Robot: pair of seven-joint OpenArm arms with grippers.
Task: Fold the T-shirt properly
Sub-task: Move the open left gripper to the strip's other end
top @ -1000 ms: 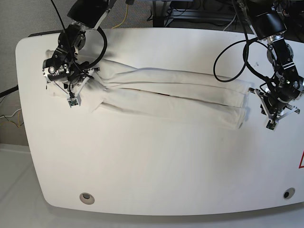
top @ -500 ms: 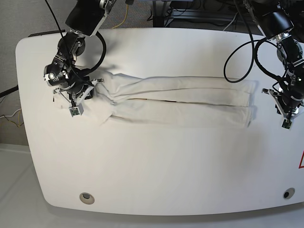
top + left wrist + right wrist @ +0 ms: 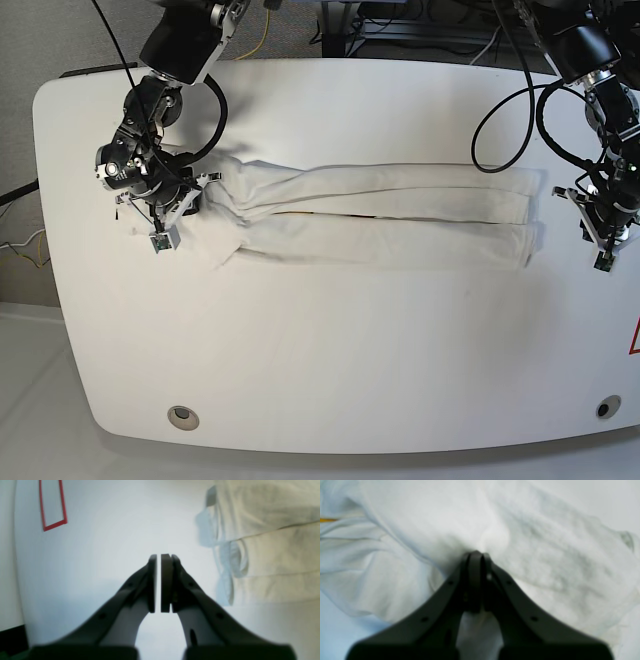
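Observation:
The white T-shirt [image 3: 380,215] lies on the white table [image 3: 320,370] as a long, narrow folded strip running left to right. At the strip's left end my right gripper [image 3: 160,232] is shut on bunched fabric. In the right wrist view its fingertips [image 3: 476,553] pinch a puckered fold of the T-shirt [image 3: 545,555], and a sliver of yellow print shows at the far left. My left gripper [image 3: 603,252] hangs just past the strip's right end, apart from it. Its pads [image 3: 159,555] stand together with nothing between them, and the T-shirt's hem [image 3: 275,542] lies to the side.
A red tape outline [image 3: 52,505] marks the table near its right edge, also visible as a red mark [image 3: 634,340]. Two round holes [image 3: 181,416] [image 3: 601,408] sit near the front corners. Black cables loop above both arms at the back edge.
The strip has been drawn straighter, narrower and a little to the right. My left gripper moved right, away from the hem. My right gripper shifted slightly down with the fabric.

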